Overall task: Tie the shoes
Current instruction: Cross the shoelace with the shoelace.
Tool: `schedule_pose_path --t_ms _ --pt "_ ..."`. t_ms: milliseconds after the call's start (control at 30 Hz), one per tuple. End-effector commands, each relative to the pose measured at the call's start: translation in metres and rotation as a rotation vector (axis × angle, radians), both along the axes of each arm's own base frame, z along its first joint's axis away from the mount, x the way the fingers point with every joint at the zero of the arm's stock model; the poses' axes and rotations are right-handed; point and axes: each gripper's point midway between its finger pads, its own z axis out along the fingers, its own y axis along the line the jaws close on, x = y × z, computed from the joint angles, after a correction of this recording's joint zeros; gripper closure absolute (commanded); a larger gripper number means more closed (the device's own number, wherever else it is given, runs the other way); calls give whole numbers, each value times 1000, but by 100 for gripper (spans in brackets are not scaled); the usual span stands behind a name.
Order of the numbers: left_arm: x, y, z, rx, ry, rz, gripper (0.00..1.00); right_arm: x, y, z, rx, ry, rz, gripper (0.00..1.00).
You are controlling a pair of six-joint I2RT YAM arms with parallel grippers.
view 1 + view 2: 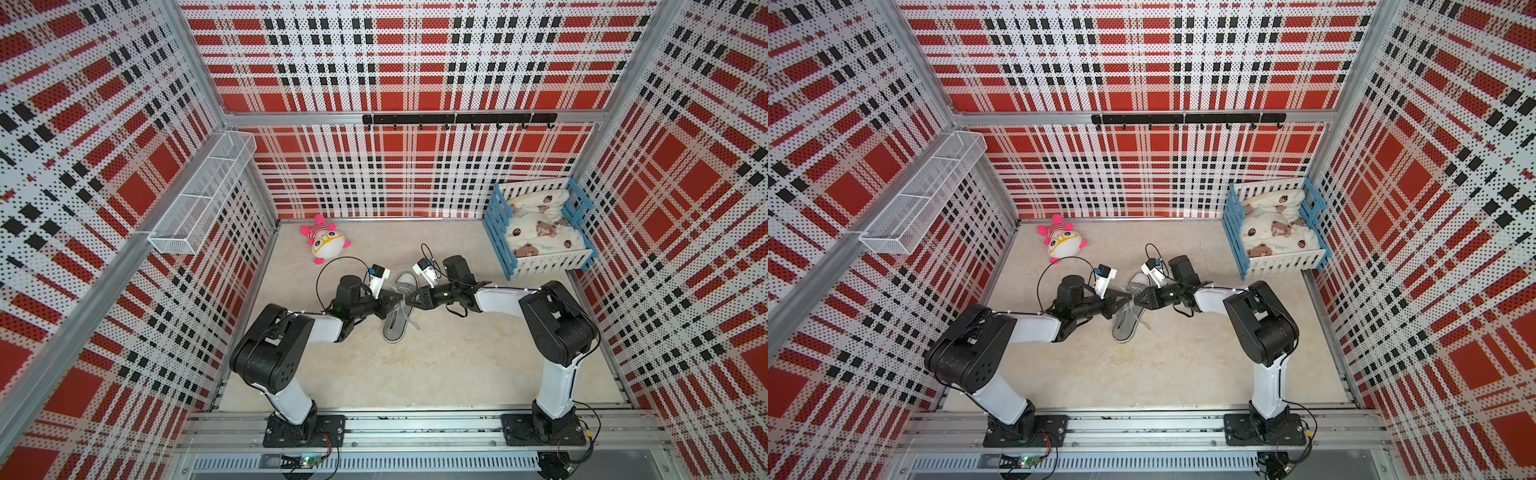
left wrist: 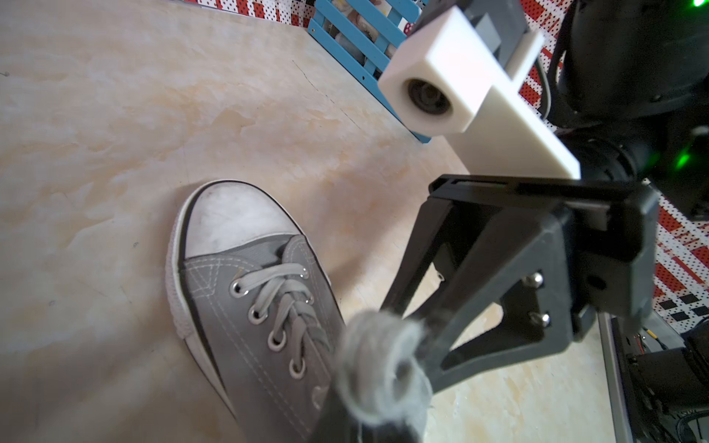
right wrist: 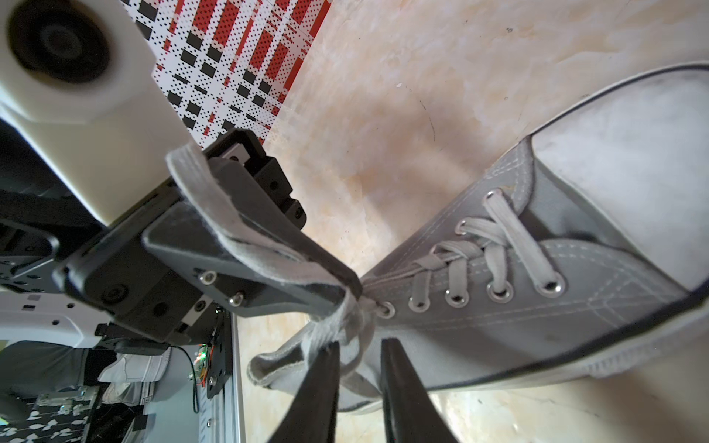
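The grey canvas shoe (image 1: pixel 398 322) (image 1: pixel 1124 326) lies mid-floor, white toe cap pointing to the back wall; it also shows in the wrist views (image 2: pixel 245 307) (image 3: pixel 537 307). Both grippers meet above its laced throat. My left gripper (image 1: pixel 400 300) (image 3: pixel 350 285) is shut on a pale grey lace (image 3: pixel 238 226), which runs back over its finger; in the left wrist view the lace is a blurred wad (image 2: pixel 380 360) at the tip. My right gripper (image 1: pixel 410 300) (image 3: pixel 358 349) stands open with a narrow gap; a loose lace loop (image 3: pixel 268 368) hangs by its fingers, unpinched.
A pink-and-white plush toy (image 1: pixel 326 241) lies at the back left of the floor. A blue and white crate (image 1: pixel 505 232) with a bear-print blanket stands at the back right. A wire basket (image 1: pixel 203 191) hangs on the left wall, a black hook rail (image 1: pixel 457 119) on the back wall.
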Motion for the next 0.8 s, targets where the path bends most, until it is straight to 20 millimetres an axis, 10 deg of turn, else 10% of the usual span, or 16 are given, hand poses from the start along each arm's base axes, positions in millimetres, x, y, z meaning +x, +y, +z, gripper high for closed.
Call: schedule_pose_path --t_ms 0,767 --pt "-4 -6 19 -23 -66 -35 100 0 3 12 53 -10 17 72" --pt "-3 -7 18 -20 -60 -27 100 -8 11 5 79 39 19 79"
